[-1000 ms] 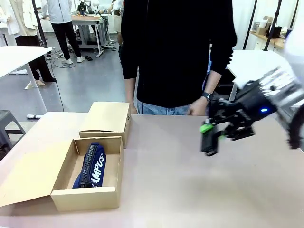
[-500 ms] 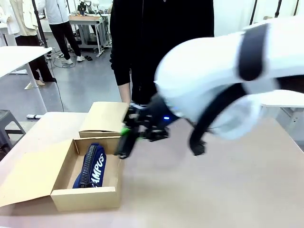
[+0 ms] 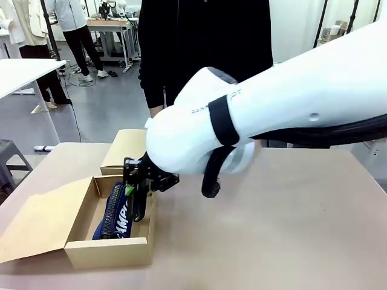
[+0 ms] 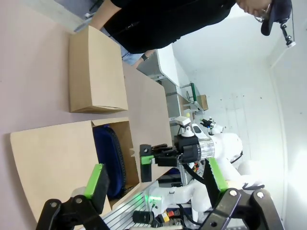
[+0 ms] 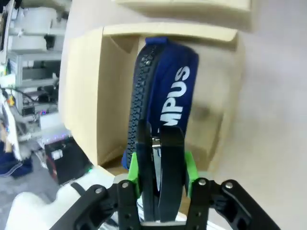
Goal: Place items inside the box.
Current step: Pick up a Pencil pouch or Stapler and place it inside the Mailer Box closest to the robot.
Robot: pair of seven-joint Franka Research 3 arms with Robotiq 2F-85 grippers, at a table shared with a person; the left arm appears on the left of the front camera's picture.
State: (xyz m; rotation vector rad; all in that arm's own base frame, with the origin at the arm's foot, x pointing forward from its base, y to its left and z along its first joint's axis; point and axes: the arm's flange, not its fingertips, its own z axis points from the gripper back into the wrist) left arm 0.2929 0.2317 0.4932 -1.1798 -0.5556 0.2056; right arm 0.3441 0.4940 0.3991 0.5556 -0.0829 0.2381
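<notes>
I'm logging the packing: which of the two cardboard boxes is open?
The nearer box, flap spread leftward, with the navy CAMPUS pouch inside; the box behind it is closed.

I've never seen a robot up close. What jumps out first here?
The big white right arm stretches across the table from the right, its fingers clamped on a black stapler above an open cardboard box. In the box lies a navy pouch lettered CAMPUS; a person in black stands at the far side.
</notes>
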